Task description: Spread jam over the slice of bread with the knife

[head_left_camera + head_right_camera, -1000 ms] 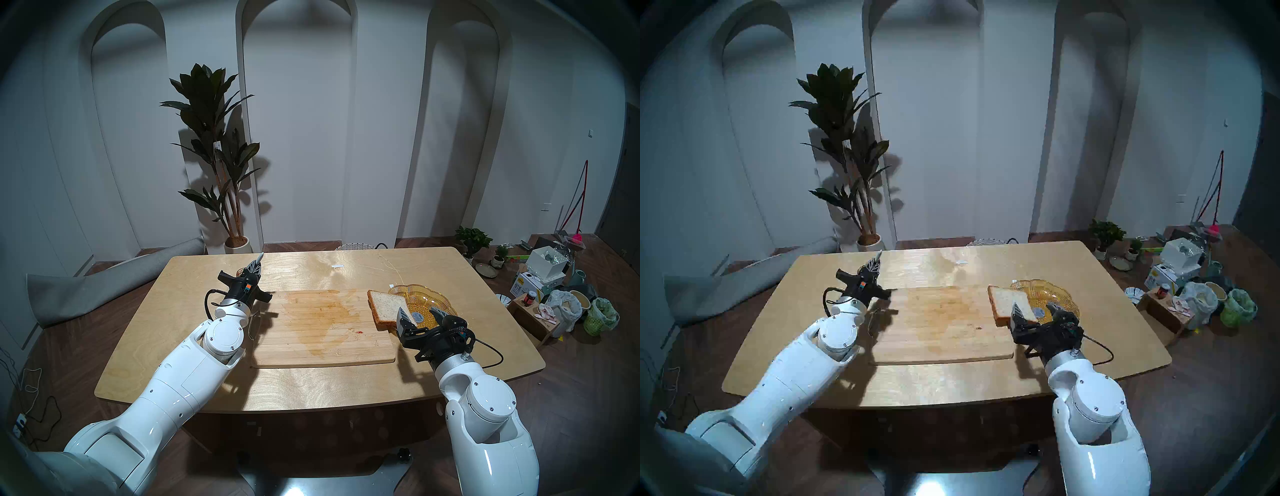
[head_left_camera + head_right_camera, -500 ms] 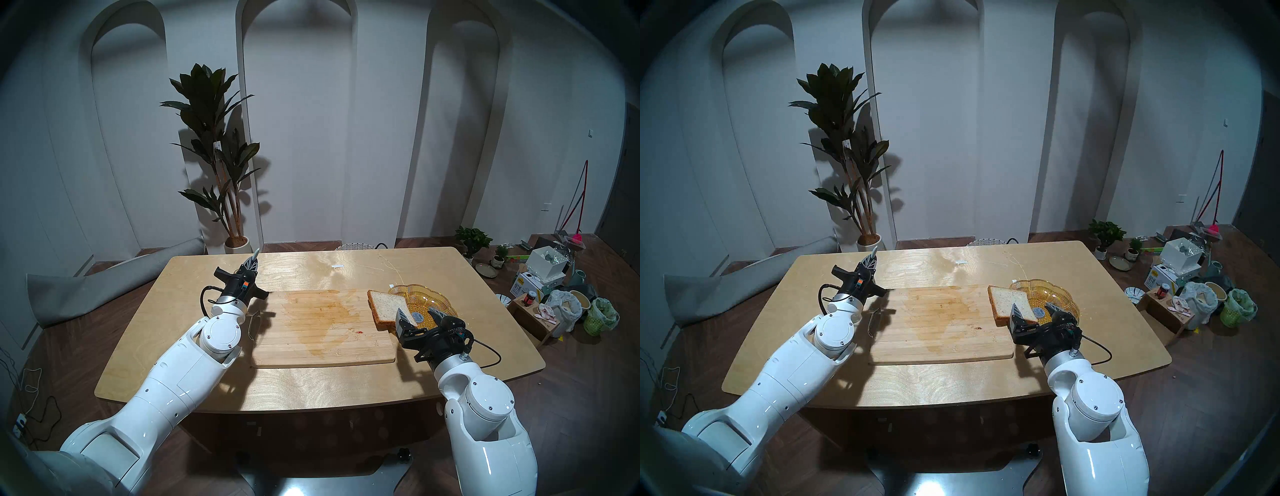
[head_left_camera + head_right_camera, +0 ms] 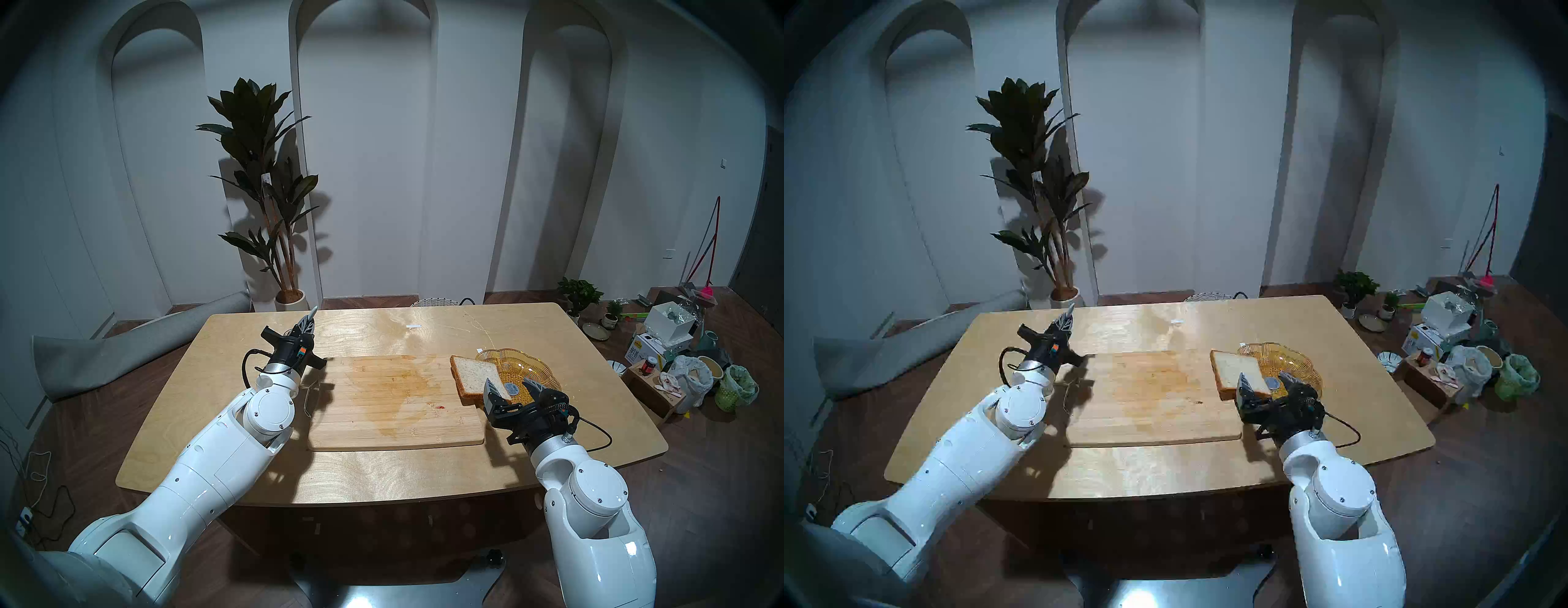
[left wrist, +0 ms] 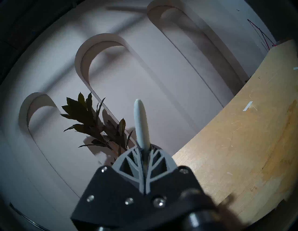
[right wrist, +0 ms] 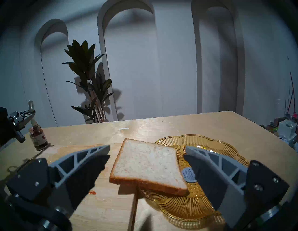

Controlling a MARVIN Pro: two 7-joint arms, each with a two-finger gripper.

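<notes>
My left gripper (image 3: 306, 327) is shut on the knife, whose pale grey-blue handle (image 4: 141, 122) sticks out past the fingers. In the right wrist view the knife (image 5: 33, 120) points down at the mouth of the small clear jar of dark red jam (image 5: 38, 138); I cannot tell if the blade is inside. The jar is hidden in the head views. The slice of bread (image 3: 473, 375) (image 5: 145, 163) lies tilted, part on the amber glass dish (image 3: 530, 365) and part over the cutting board (image 3: 394, 403). My right gripper (image 3: 511, 388) (image 5: 147, 147) is open, its fingers either side of the bread's near edge.
A small red jam smear (image 3: 441, 406) marks the stained board. A wire handle (image 3: 312, 397) hangs at the board's left end. A strip of white tape (image 3: 413, 326) lies at the table's back. Boxes, bags and a red-lidded dark jar (image 3: 648, 366) crowd the floor at right.
My left arm has drawn slightly to the left and back with the knife still held. The right gripper and the bread have barely moved.
</notes>
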